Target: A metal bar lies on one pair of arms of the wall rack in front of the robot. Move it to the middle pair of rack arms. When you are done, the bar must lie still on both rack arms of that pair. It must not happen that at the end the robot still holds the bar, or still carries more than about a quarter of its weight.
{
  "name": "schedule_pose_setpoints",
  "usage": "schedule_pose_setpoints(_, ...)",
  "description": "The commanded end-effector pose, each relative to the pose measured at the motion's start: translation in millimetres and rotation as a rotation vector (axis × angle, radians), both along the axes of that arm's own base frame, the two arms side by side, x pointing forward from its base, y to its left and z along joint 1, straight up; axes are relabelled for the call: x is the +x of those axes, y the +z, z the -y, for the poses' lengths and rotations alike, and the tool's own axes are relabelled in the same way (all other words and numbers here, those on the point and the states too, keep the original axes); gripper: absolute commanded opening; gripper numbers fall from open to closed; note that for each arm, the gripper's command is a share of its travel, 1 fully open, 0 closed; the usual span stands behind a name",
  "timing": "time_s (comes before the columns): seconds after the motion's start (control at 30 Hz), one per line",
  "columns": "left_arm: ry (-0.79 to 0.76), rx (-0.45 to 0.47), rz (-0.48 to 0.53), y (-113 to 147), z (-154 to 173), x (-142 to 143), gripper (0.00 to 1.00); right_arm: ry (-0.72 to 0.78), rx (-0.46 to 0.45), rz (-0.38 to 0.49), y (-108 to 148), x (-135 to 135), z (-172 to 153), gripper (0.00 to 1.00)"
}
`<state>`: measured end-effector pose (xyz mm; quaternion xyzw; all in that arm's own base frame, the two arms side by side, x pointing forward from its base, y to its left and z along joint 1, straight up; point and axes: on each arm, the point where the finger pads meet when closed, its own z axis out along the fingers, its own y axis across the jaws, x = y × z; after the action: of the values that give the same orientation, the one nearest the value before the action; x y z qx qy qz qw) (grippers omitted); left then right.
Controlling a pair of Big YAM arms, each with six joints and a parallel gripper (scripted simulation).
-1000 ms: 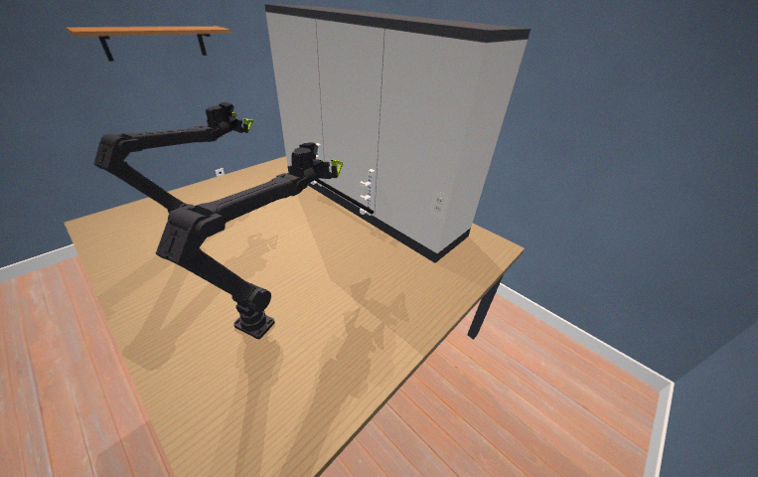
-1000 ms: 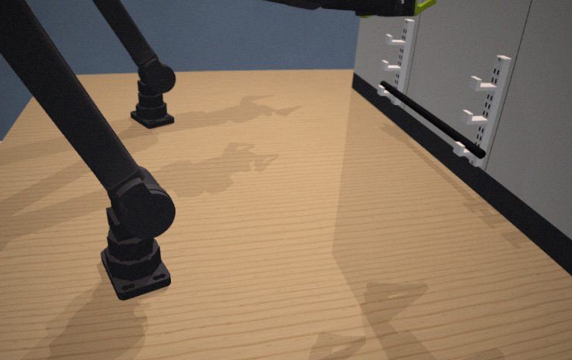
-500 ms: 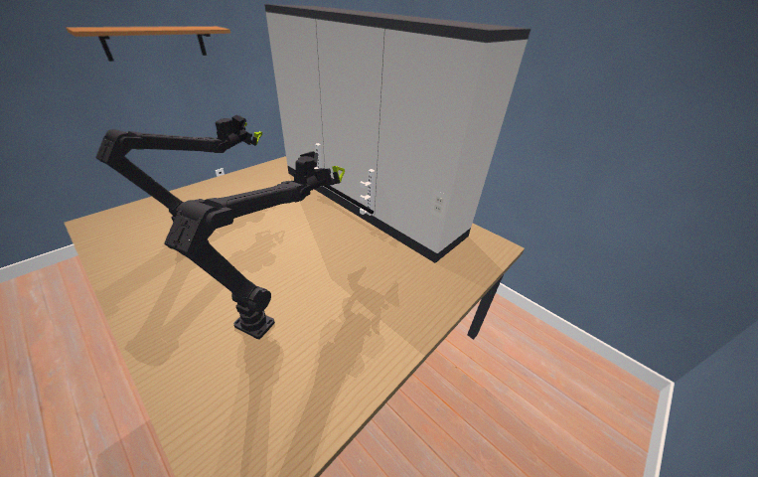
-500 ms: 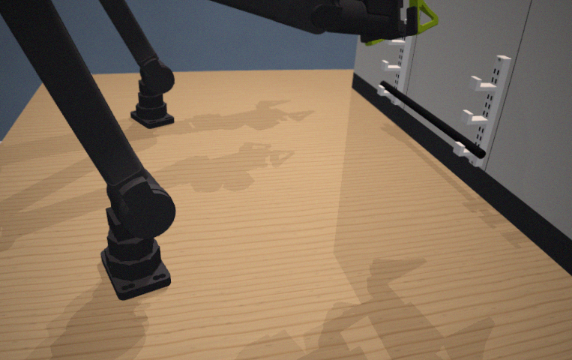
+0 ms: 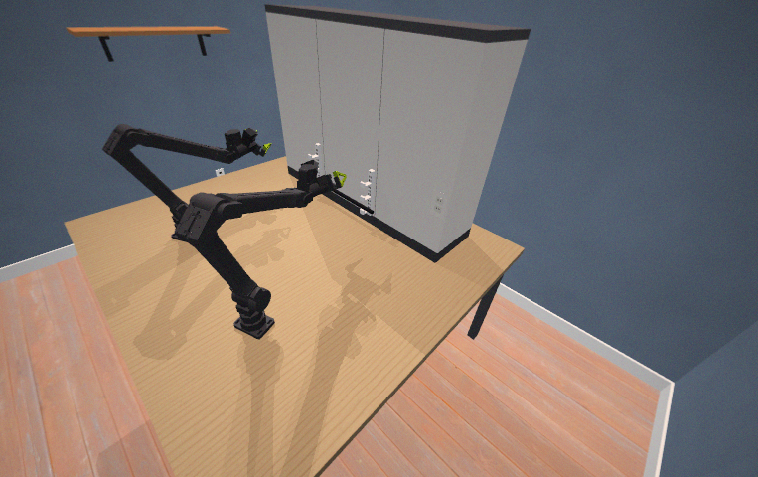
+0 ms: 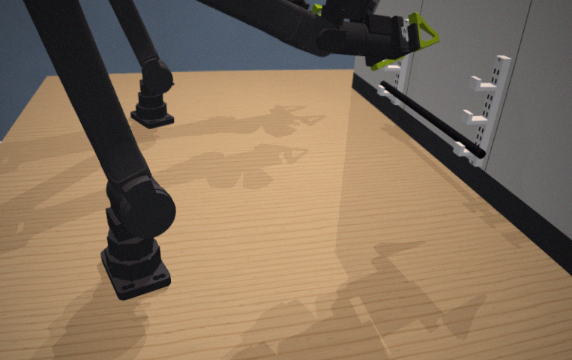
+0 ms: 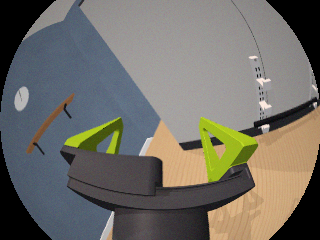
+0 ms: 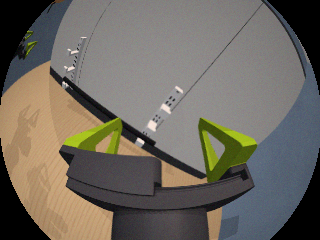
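The bar (image 5: pixel 353 201) (image 6: pixel 433 119) (image 7: pixel 287 113) (image 8: pixel 100 104) lay lengthwise along the wall rack (image 5: pixel 370 189) (image 6: pixel 498 88) (image 7: pixel 259 90) (image 8: pixel 175 97), on its lowest arms, below and ahead of the right gripper (image 5: pixel 335 179) (image 6: pixel 407 53) (image 8: pixel 160 119) and, seemingly, to the right of the left gripper (image 5: pixel 265 148) (image 6: pixel 316 8) (image 7: pixel 160 119) (image 8: pixel 31 42). From where I stood, its long axis ran from the left gripper's side towards the right's. Both grippers were spread wide, holding nothing, apart from the bar.
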<state>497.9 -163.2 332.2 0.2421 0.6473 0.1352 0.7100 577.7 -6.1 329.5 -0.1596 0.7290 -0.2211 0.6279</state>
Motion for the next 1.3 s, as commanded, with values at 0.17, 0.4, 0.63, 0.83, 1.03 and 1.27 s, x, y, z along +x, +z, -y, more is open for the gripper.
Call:
schedule_pose_setpoints(0.17,-0.028,0.115,0.072,-6,29,-3,1.0,-0.004,-0.125,0.026,-4,12,-4,1.0)
schedule_pose_setpoints(0.4,-0.054,0.209,0.097,-28,55,-7,1.0,-0.017,-0.221,0.01,-25,21,-4,1.0)
schedule_pose_setpoints(0.63,-0.073,0.276,0.114,-43,73,-9,1.0,-0.026,-0.289,-0.001,-41,28,-4,1.0)
schedule_pose_setpoints(0.83,-0.096,0.356,0.135,-62,96,-12,1.0,-0.037,-0.371,-0.014,-59,36,-3,1.0)
schedule_pose_setpoints(1.03,-0.115,0.423,0.153,-77,114,-14,1.0,-0.046,-0.44,-0.026,-75,42,-3,1.0)
schedule_pose_setpoints(1.27,-0.137,0.502,0.173,-96,136,-17,1.0,-0.057,-0.52,-0.039,-93,50,-3,1.0)
